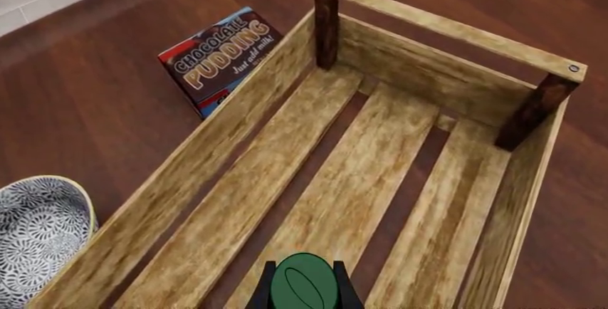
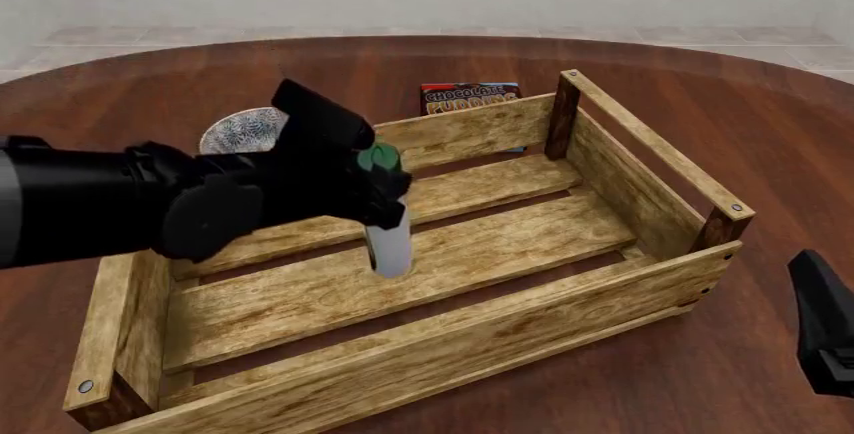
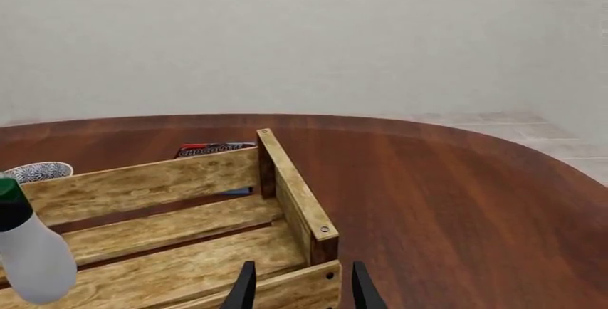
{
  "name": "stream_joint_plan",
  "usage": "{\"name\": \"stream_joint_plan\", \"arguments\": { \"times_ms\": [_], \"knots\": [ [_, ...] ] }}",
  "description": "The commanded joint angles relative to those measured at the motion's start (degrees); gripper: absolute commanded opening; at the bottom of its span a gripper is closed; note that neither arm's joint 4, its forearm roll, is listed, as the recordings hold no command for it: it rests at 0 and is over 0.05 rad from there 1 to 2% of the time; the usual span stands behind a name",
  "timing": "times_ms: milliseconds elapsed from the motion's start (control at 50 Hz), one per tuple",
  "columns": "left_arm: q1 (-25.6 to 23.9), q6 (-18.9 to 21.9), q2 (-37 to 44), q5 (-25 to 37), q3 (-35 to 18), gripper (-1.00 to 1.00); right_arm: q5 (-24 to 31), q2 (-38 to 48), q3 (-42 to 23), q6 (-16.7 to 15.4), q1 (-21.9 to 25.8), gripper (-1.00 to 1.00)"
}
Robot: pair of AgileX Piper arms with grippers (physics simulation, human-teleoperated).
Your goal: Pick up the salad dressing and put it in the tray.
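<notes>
Salad dressing [image 2: 388,244], a slim white green-capped bottle clamped upright in the left gripper's [image 2: 378,189] fingers, hangs inside the light-wood slatted tray [image 2: 561,299], needing lowering, then release.

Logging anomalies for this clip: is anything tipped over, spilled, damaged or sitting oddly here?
Nothing stands out. The salad dressing is upright in the left gripper over the tray. The pudding box and bowl sit undisturbed beyond the tray. The right gripper is open.
</notes>
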Motion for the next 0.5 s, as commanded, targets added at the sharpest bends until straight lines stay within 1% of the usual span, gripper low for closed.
{"name": "stream_joint_plan", "arguments": {
  "times_ms": [20, 500],
  "knots": [
    [-0.16, 1.11, 0.57, -1.19, 0.46, -1.0, 0.14, 0.0, -0.12, -0.04, 0.0, 1.0],
    [-0.49, 1.0, 1.66, -2.7, 1.73, -1.0, -0.09, 0.0, 0.14, -0.31, 0.07, 1.0]
  ]
}}
